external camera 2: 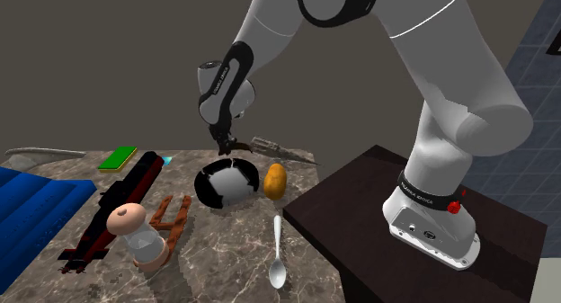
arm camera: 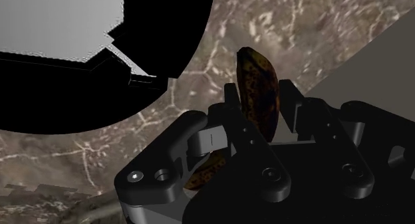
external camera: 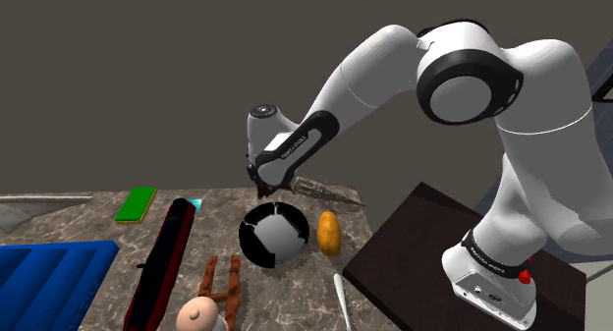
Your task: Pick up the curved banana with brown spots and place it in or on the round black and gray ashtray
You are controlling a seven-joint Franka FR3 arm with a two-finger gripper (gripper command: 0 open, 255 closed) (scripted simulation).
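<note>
One end effector (arm camera: pixel 265 116), pinched tight on one brown-spotted banana (arm camera: pixel 256 76), near one round black-and-grey ashtray (external camera: pixel 251 239)

Yellow-brown banana (arm camera: pixel 258 90), dark spots; ashtray (external camera: pixel 272 236) black and grey; counter (external camera: pixel 88 217) brown-marbled; claw (external camera: pixel 268 189) black.

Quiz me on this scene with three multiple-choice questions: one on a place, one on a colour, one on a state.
1. Where is the gripper? A over the spoon; B just beside the ashtray; C over the stand.
2. What colour is the flat block? A green; B red; C yellow.
3. The banana is: A lying on the table; B in the ashtray; C clasped in the gripper.
Answers: B, the shoulder view shows it hanging beside the ashtray; A, it is plainly green; C, the wrist view shows the gripper shut on it.
</note>
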